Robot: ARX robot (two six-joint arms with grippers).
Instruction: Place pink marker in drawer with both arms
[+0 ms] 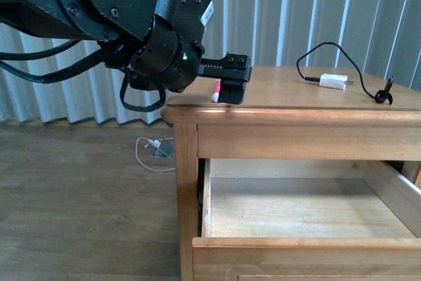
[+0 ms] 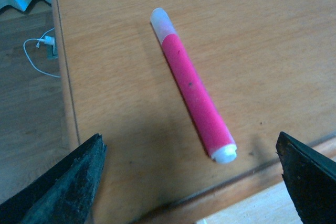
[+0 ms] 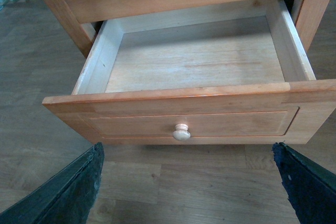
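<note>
The pink marker lies flat on the nightstand top near its front left corner, whitish cap pointing away from the edge; in the front view only its pink tip shows beside the left gripper. My left gripper hovers just above it, open, with the marker between its fingertips in the left wrist view. The drawer is pulled out wide, its pale interior empty and its round knob facing out; it also shows in the front view. My right gripper is open in front of the knob, apart from it.
A white charger block with a black cable lies on the nightstand top at the right. A white cable and plug lie on the wooden floor left of the nightstand. White curtains hang behind.
</note>
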